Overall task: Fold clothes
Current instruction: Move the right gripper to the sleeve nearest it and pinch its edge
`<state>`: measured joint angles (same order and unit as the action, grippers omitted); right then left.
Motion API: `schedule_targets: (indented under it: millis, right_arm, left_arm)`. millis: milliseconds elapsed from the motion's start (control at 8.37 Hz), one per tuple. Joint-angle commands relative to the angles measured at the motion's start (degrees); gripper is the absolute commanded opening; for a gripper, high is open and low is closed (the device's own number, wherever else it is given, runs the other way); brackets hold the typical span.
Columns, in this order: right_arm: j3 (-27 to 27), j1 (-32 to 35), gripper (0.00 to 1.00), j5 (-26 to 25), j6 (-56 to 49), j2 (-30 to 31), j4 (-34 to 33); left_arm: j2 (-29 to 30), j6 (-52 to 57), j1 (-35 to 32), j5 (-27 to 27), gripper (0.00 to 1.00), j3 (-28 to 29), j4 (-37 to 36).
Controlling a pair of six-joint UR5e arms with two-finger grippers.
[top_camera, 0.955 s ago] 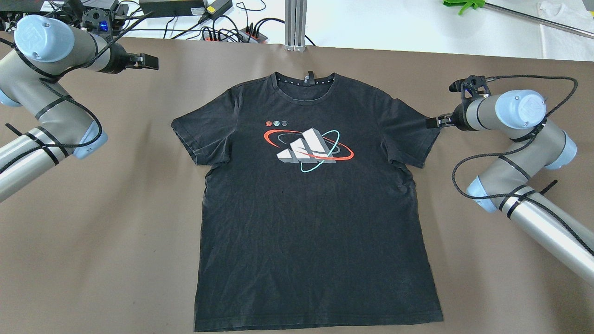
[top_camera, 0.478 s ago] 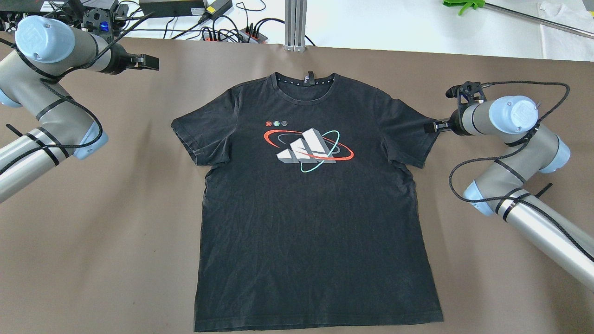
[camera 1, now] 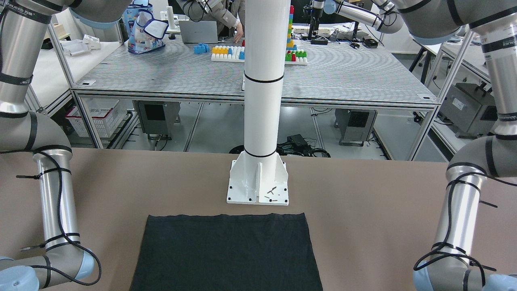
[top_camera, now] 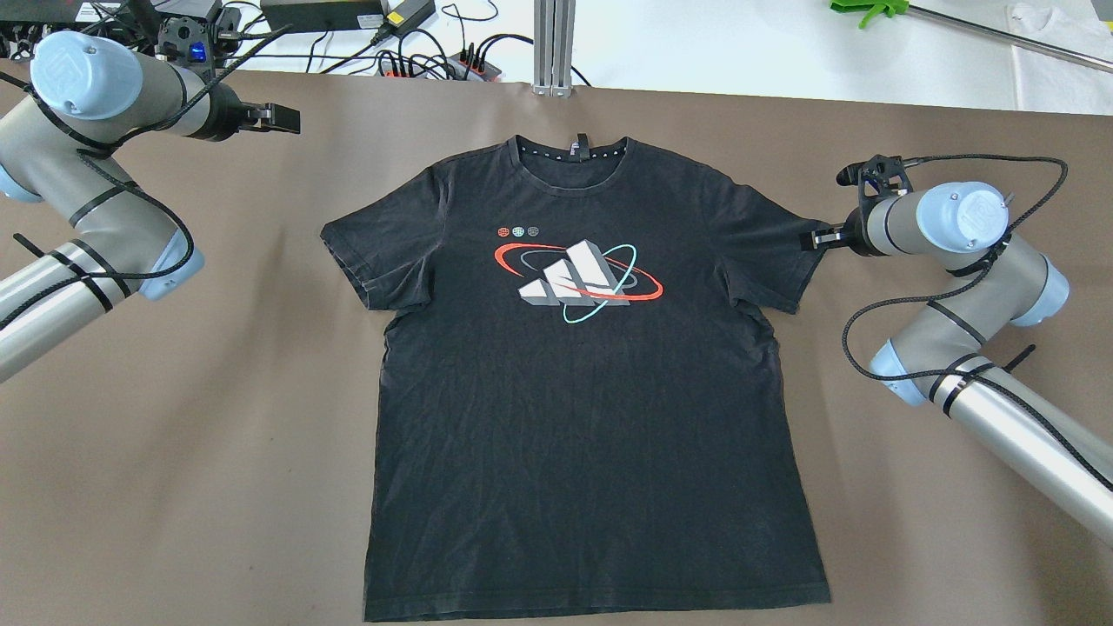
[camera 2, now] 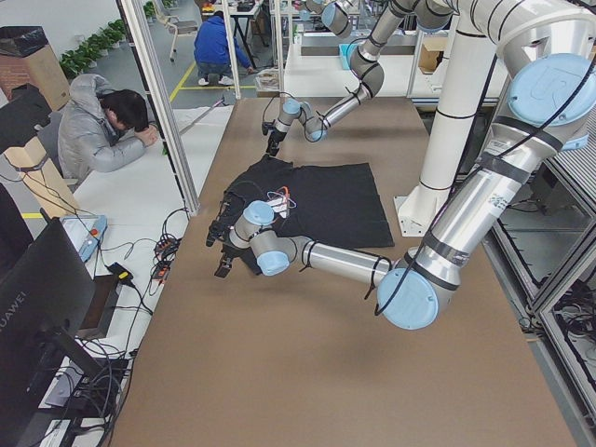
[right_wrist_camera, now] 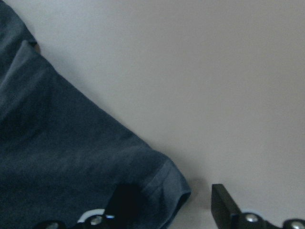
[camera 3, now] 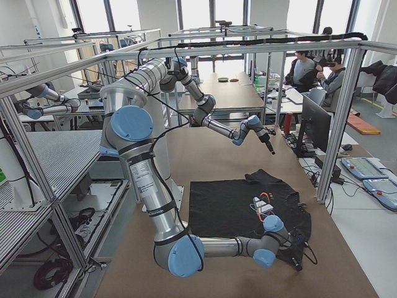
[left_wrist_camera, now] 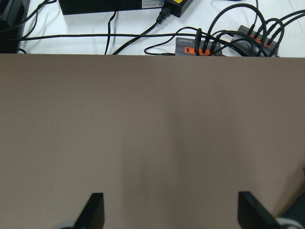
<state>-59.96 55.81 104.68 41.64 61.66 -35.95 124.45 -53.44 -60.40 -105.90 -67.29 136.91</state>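
The black T-shirt [top_camera: 591, 391] lies flat and print-up on the brown bench [top_camera: 217, 435]. Its bottom hem sits just short of the white pole [camera 1: 262, 81] and its collar [top_camera: 574, 156] is at the end away from the pole. Both short sleeves are spread out to either side.

It looks thin, limp and light. It will likely sag and crease wherever it is unsupported, and a pinch in mid-cloth would probably only bunch it. The stitched hems at the sleeve ends and bottom corners offer the firmest places to take hold.

The right gripper [right_wrist_camera: 174, 207] is low at the outer hem of the right sleeve [top_camera: 774, 252], on the collar end away from the pole. Its jaws are apart, one finger over the fabric and the other over bare bench, and it holds nothing. The left gripper [left_wrist_camera: 172, 212] has its jaws wide apart too. It hangs over bare bench beyond the other sleeve, further from the pole than the collar and well apart from the shirt
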Motion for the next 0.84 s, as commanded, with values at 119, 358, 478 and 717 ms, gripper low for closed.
schedule_targets:
  millis: [119, 358, 478, 717]
  right_arm:
    - [-0.3, 0.0, 0.0, 0.1, 0.4, -0.3, -0.2]
    - [-2.9, 0.2, 0.0, 0.8, 1.9, -0.7, -0.5]
    - [-5.4, 0.2, 0.0, 1.9, 2.4, -0.7, -1.8]
    - [-12.2, 0.8, 0.0, 4.2, 2.7, -1.9, -10.1]
  left_arm:
    - [-0.1, 0.0, -0.1, 0.0, 1.0, 0.0, -0.1]
    - [-0.2, 0.1, -0.1, 0.0, 1.0, 0.0, 0.0]
    - [-0.3, 0.1, -0.2, -0.1, 1.0, 0.0, 0.0]
    - [-0.4, 0.1, -0.2, 0.0, 1.0, 0.0, -0.1]
